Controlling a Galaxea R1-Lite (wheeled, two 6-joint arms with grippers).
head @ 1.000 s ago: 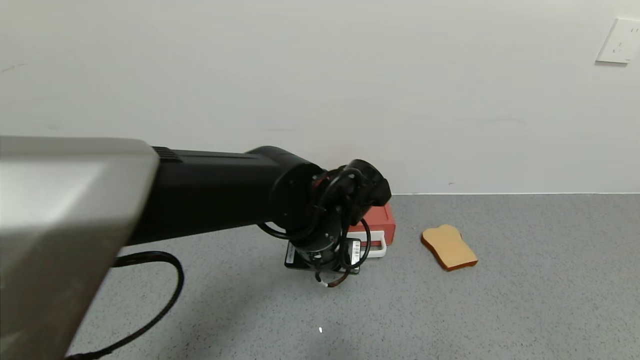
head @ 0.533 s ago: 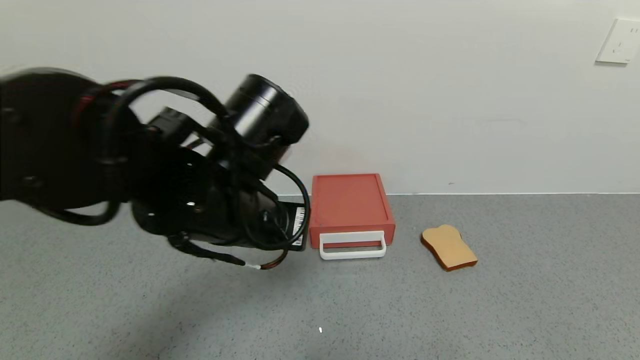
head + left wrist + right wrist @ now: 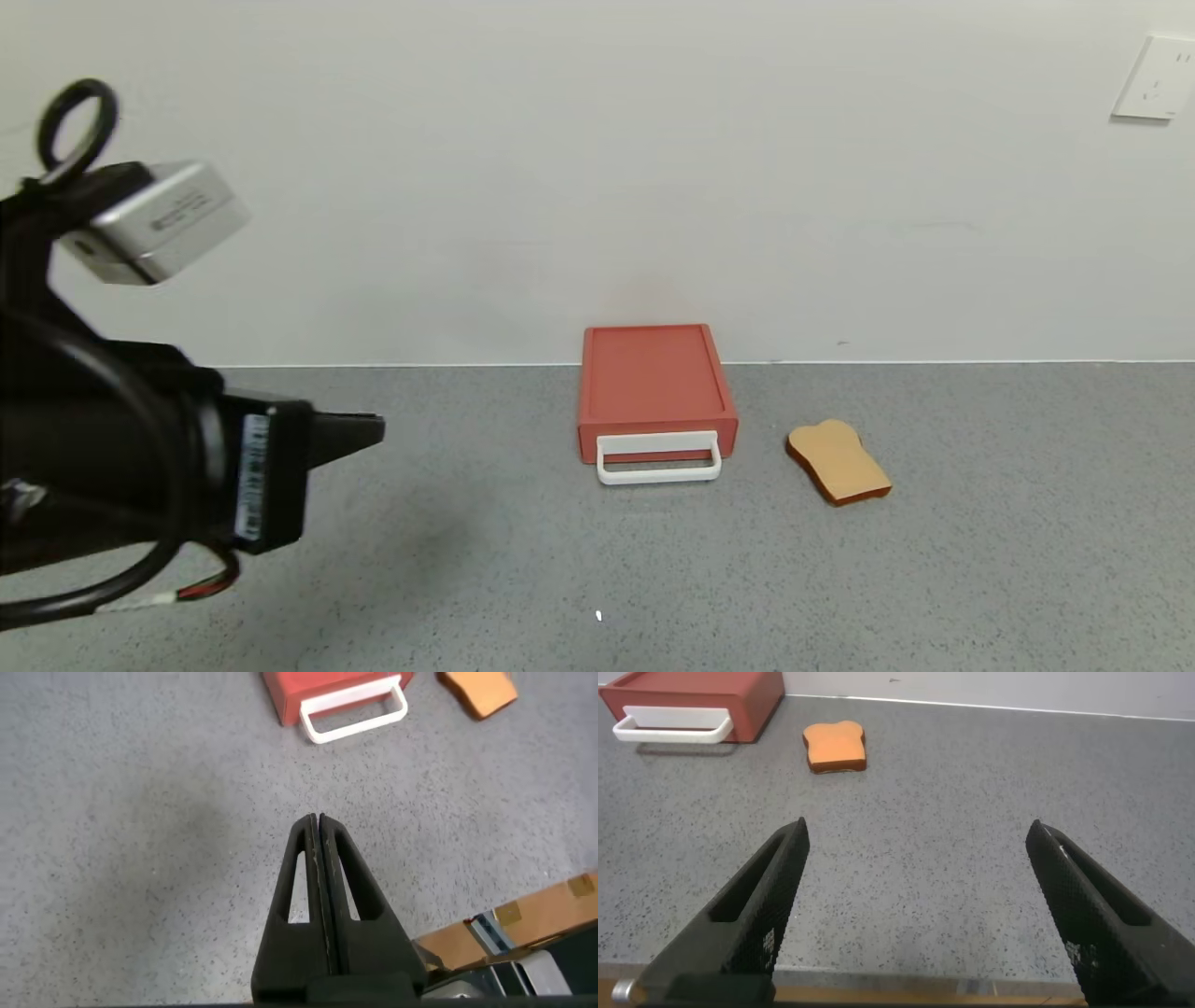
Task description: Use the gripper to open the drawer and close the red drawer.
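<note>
A: Drawer (image 3: 656, 392)?
B: Red box backed against the wall, tray in, white handle (image 3: 658, 458) facing out over bare grey counter (image 3: 840, 579).
A: Neighbours?
B: Toast (image 3: 837, 462) near its right side, apart.
A: Grippers?
B: Left gripper (image 3: 318, 826) pressed together, well left of the drawer. Right gripper (image 3: 915, 849) spread wide at the counter's near edge.

A plain white wall (image 3: 597, 168) with an outlet (image 3: 1158, 77) meets a grey speckled counter (image 3: 934, 579).
</note>
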